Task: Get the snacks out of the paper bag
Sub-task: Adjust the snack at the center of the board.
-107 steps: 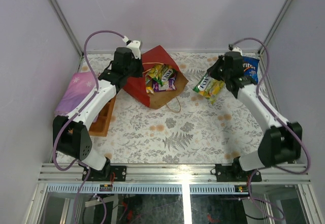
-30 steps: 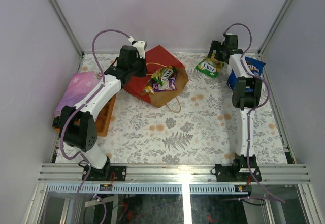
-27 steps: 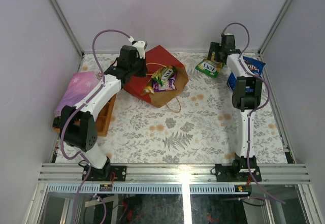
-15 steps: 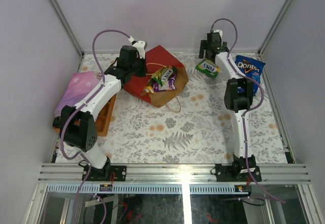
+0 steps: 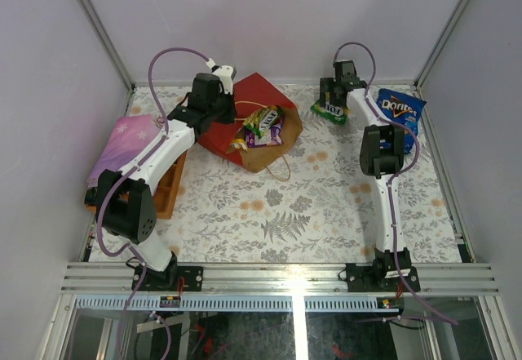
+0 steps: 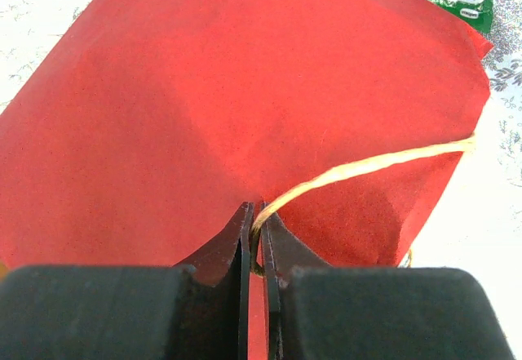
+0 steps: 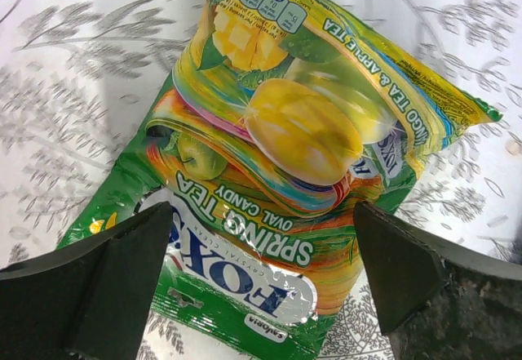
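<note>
Grips the red paper bag (image 5: 218,135) at its thin string handle (image 6: 367,164) with the left fingers (image 6: 254,217), pinched fully together. Has the bag lying on its side at 11 o'clock on the flowered surface (image 5: 277,213), mouth toward 4 o'clock, several snacks (image 5: 261,123) showing in the opening. Spreads the right fingers (image 7: 263,209) wide at 1 o'clock, holding nothing, one on either side of a green candy packet (image 7: 277,156) lying flat. Shows a blue chip bag (image 5: 398,108) near that packet, toward 3 o'clock.
</note>
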